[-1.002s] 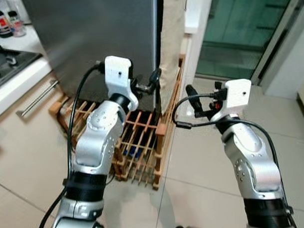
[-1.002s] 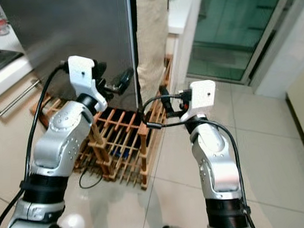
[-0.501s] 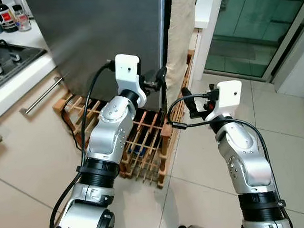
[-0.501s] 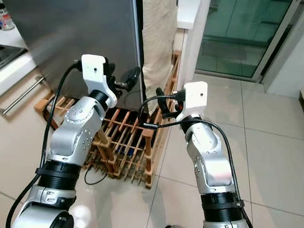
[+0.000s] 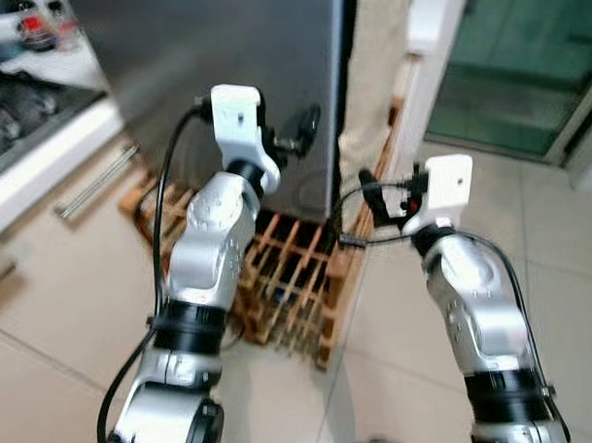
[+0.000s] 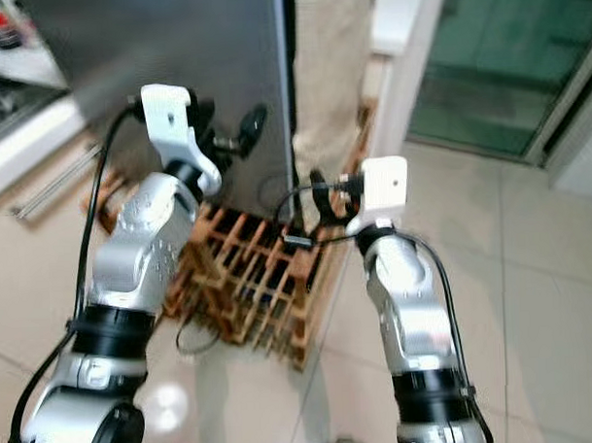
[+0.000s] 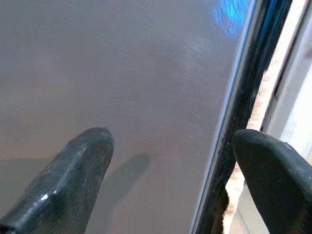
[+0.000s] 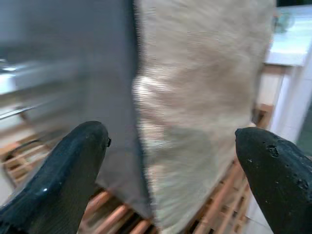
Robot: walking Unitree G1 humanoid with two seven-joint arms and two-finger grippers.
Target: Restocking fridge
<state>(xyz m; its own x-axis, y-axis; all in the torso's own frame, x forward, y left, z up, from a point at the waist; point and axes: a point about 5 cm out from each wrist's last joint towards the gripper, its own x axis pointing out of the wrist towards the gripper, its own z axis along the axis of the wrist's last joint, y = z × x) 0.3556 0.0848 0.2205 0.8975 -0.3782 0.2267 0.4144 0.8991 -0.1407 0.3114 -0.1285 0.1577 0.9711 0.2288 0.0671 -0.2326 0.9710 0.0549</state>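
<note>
Before the grey fridge [image 5: 222, 59] I hold my left gripper [image 5: 301, 134] at its door edge, jaws wide. My right gripper [image 5: 370, 195] hovers near the beige cloth [image 8: 195, 97] over the wooden rack [image 5: 293, 285], jaws wide too.

Head eyes look down; wrist views share the fridge [image 7: 122, 97].

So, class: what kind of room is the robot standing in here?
Most likely a home kitchen: a tall steel fridge, a hob on a white counter beside it, and a wooden bottle rack on the tiled floor.
</note>
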